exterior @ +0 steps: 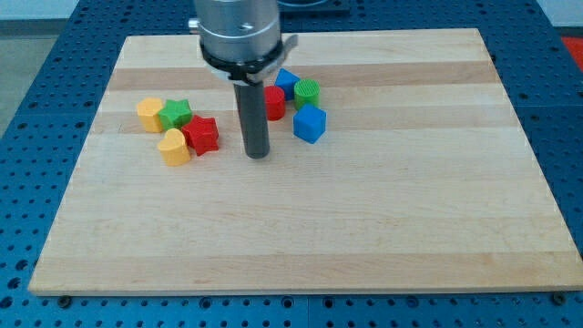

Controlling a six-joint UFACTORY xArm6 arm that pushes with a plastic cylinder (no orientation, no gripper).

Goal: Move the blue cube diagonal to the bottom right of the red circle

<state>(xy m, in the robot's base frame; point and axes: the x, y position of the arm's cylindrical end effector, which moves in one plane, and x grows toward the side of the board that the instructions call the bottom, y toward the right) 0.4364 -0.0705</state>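
Observation:
The blue cube [310, 124] sits near the middle of the board, just to the lower right of the red circle [273, 103], which is partly hidden behind the rod. My tip [257, 155] rests on the board to the lower left of the red circle and to the left of the blue cube, apart from both. A second blue block [286, 82] and a green circle [308, 92] lie just above the cube.
A cluster lies at the view's left: an orange block [149, 114], a green star [177, 114], a red star [202, 134] and a yellow heart-like block [173, 147]. The wooden board [301, 237] sits on a blue perforated table.

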